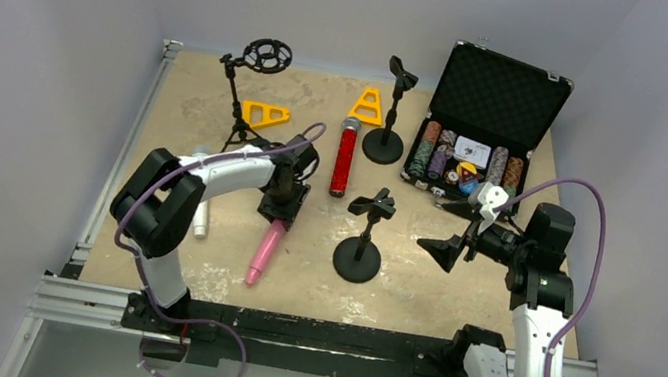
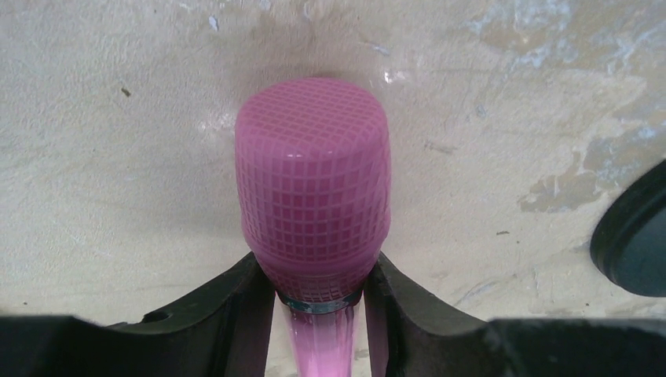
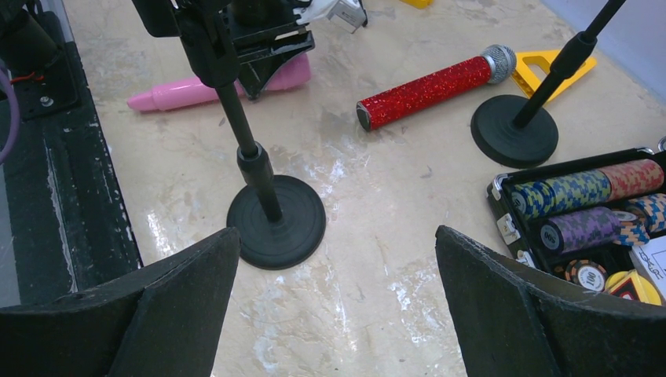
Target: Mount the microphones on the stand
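Microphone (image 2: 312,181), all pink, gridded head, neck pinched by left end effector (image 2: 316,275)

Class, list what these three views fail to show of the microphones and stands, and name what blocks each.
White microphone: top view, mostly hidden under the left arm.
Pink microphone: top view, head covered by the left claw; left wrist view, handle cut off by the bottom edge.
Far stand: right wrist view, clip beyond the top edge.
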